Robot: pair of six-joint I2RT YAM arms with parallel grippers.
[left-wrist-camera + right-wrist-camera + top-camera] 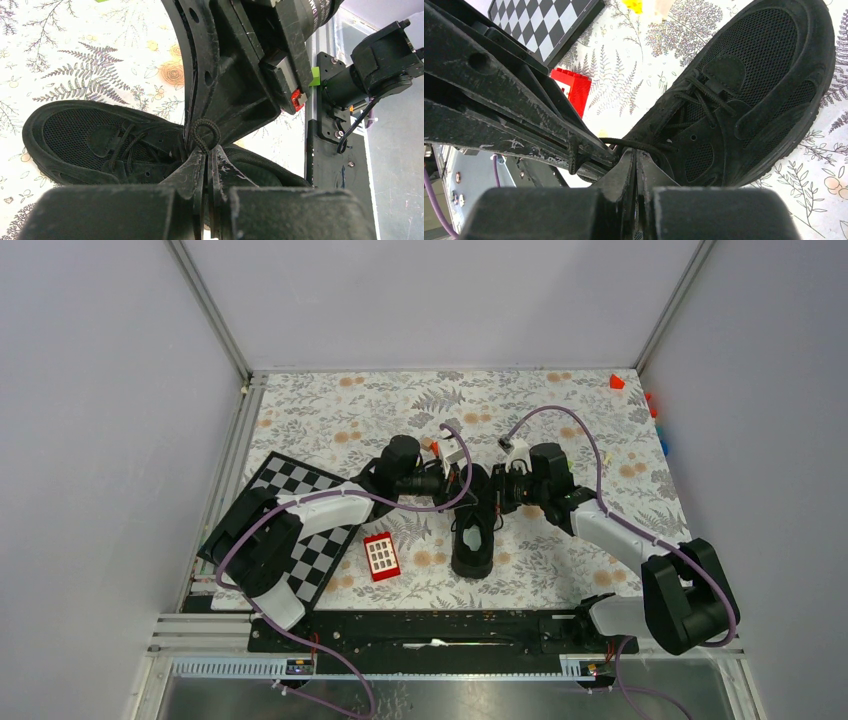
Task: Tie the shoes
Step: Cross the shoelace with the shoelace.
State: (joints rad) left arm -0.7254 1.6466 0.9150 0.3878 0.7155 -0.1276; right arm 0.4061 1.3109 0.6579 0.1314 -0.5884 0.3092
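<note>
Floral cloth (560, 420) between grey walls (100, 390); shoe (472, 545) at centre, long axis near-to-far, toe far, hidden under left claw (462, 483) and right claw (497, 490); red block (381, 556), checkerboard (300, 515) to its left; left wrist: claw pinches a lace (202, 132) loop, right claw looming above; right wrist: claw pinches a lace strand, toe upper right.

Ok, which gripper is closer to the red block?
Left. The left gripper hangs above the shoe on the side facing the red block; the right gripper meets it from the opposite side, farther off.
</note>
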